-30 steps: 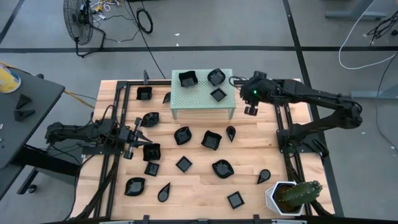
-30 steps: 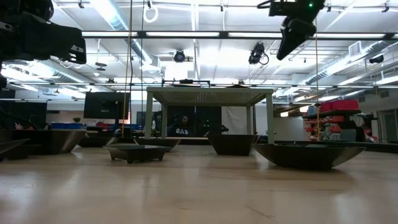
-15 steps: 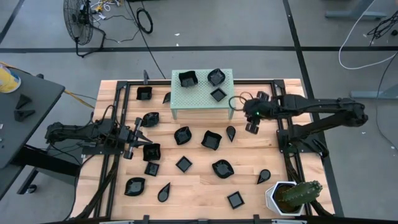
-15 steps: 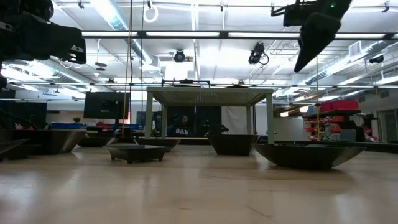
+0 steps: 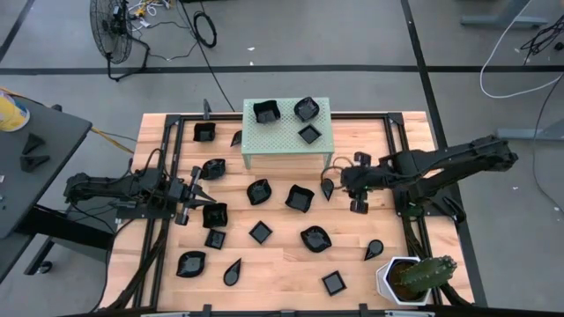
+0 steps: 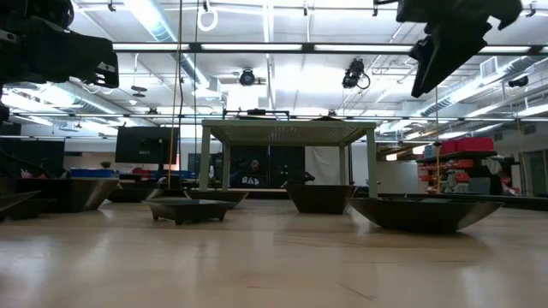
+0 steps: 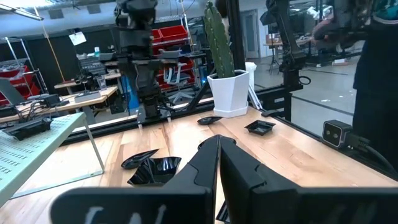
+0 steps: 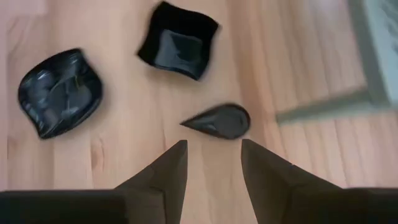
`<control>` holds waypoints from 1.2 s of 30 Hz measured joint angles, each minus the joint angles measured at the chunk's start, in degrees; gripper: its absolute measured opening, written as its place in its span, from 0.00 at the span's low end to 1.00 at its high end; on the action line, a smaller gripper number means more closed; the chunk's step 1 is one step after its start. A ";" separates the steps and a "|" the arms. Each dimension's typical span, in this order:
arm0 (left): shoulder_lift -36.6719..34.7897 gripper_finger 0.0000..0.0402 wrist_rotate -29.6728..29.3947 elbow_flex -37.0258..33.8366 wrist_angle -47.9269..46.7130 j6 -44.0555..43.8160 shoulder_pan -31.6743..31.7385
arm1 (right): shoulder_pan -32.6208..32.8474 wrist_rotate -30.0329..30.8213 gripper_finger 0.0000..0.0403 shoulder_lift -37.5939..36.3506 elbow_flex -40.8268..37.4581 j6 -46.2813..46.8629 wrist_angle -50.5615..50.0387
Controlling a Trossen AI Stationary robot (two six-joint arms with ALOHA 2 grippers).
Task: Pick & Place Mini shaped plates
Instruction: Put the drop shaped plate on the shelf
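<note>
Near edge of the wooden table (image 5: 282,273): white hexagonal cactus pot (image 5: 395,280) at the right corner; small square plate (image 5: 333,283) beside it; teardrop plate (image 5: 233,272) and leaf-shaped plate (image 5: 190,263) toward the left.

Middle band: square plate (image 5: 260,232), wavy plate (image 5: 315,239), teardrop plate at the right rail (image 5: 374,250), small square plate (image 5: 214,239).

Left gripper (image 5: 202,196): is held up over the table's left side, fingers pressed together, holding nothing, tips beside a square wavy plate (image 5: 214,215).

Centre: rounded plate (image 5: 258,191) and wavy square plate (image 5: 299,197) lie side by side; small teardrop plate (image 8: 217,121) lies just beyond them, toward the stand.

Right gripper (image 8: 212,163): hangs above the table right of centre, fingers apart and empty, pointing down at the small teardrop plate, not touching it.

Farther: pale green perforated stand (image 5: 286,145) carrying three plates on top — square (image 5: 264,112), wavy (image 5: 306,108), small square (image 5: 308,134). Left of the stand, on the table: leaf plate (image 5: 212,167) and square plate at the far left (image 5: 204,132).
</note>
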 joint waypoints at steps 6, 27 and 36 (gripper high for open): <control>0.00 0.06 0.00 -0.01 0.00 0.00 0.01 | 3.42 0.03 0.38 3.27 0.02 -15.93 3.05; 0.00 0.06 0.00 0.00 0.00 0.00 0.01 | 3.92 0.13 0.38 6.78 -15.73 -46.41 23.57; 0.00 0.06 0.00 0.00 0.00 0.00 -0.01 | -0.91 2.60 0.38 6.78 -22.82 -61.73 30.85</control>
